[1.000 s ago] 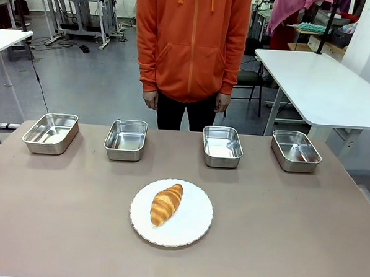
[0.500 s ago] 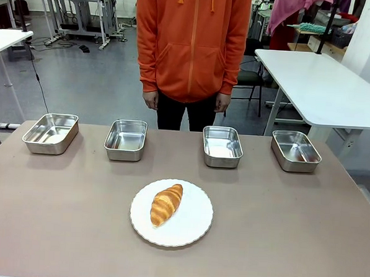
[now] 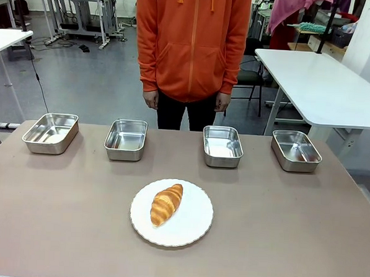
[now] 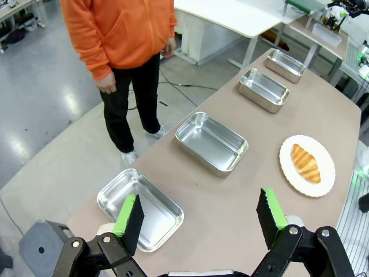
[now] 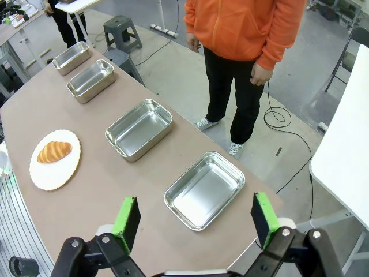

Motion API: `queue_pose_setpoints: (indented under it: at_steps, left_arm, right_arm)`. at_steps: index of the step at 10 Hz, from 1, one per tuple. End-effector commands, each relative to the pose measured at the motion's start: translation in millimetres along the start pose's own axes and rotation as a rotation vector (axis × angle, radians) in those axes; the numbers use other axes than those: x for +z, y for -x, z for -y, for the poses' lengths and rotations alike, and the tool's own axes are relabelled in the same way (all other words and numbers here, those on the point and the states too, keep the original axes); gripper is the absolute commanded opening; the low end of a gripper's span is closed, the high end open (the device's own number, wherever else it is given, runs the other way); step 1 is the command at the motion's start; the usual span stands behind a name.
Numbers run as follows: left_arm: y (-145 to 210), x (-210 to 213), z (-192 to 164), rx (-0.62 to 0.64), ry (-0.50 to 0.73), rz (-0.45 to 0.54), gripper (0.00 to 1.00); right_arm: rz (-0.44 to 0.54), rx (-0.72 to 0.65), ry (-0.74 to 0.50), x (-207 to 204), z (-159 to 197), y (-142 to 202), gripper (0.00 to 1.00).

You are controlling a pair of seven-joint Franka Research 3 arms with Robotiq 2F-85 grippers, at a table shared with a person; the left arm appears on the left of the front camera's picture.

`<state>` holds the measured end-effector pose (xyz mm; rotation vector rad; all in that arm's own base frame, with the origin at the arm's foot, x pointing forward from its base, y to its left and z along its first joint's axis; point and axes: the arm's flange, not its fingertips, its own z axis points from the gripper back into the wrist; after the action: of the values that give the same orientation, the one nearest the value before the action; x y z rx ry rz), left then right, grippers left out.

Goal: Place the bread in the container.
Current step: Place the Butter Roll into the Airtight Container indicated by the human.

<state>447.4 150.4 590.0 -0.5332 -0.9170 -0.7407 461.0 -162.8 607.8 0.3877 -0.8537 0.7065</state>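
No change against the pictures of a second ago: bread, plate, pans and person all sit where they were.

Desk (image 3: 57, 206): matt grey-brown top, smooth, with rounded far corners. Its near edge just shows along the bottom of the frame.

White plate (image 3: 190, 222): round, glazed, with a finely scalloped rim. It is taken as the landmark.

- Left claw (image 4: 199, 216): seen from its wrist, high over the desk's left end and well apart from the plate. Black fingers with green pads (image 4: 124, 214) are spread wide, with nothing between them. The knuckles are cut off at the bottom edge.
- Far-left container (image 3: 50, 133): beyond the plate and well to its left. Polished steel, rectangular, with rounded corners, a rolled rim and sloping walls. Glare on its floor makes the bottom hard to read.
- Second container (image 3: 125, 140): beyond the plate, a little left of it. Same make, empty.
- Bread (image 3: 166, 204): lies on the plate, left of its centre. A golden-brown crescent with a ridged, glossy crust, its darker tip pointing away from the camera.
- Person (image 3: 191, 46): stands beyond the plate, behind the desk, in an orange hooded top of soft knit. Cut off above the shoulders, with both hands hanging and the legs partly hidden by the desk.
- Third container (image 3: 222, 146): beyond the plate, a little right of it. Empty.
- Far-right container (image 3: 296, 151): well right of the plate. Empty.
- Right claw (image 5: 195, 219): high over the right end, well apart from the plate. Its fingers are fully parted, gripping nothing.
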Motion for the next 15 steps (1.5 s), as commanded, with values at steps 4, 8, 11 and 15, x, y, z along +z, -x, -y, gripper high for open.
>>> queue_pose_setpoints:
  at_steps: [4,8,11,15]
  left_arm:
    - [1.0,2.0,1.0,-0.008,0.010,0.021,1.00]
    - [1.0,2.0,1.0,-0.008,0.010,0.021,1.00]
    - [1.0,2.0,1.0,-0.008,0.010,0.021,1.00]
    - [1.0,2.0,1.0,-0.008,0.010,0.021,1.00]
  right_arm:
    - [0.017,0.005,-0.003,0.0,-1.3,-0.9,1.00]
    - [0.017,0.005,-0.003,0.0,-1.3,-0.9,1.00]
    - [0.017,0.005,-0.003,0.0,-1.3,-0.9,1.00]
    - [0.017,0.005,-0.003,0.0,-1.3,-0.9,1.00]
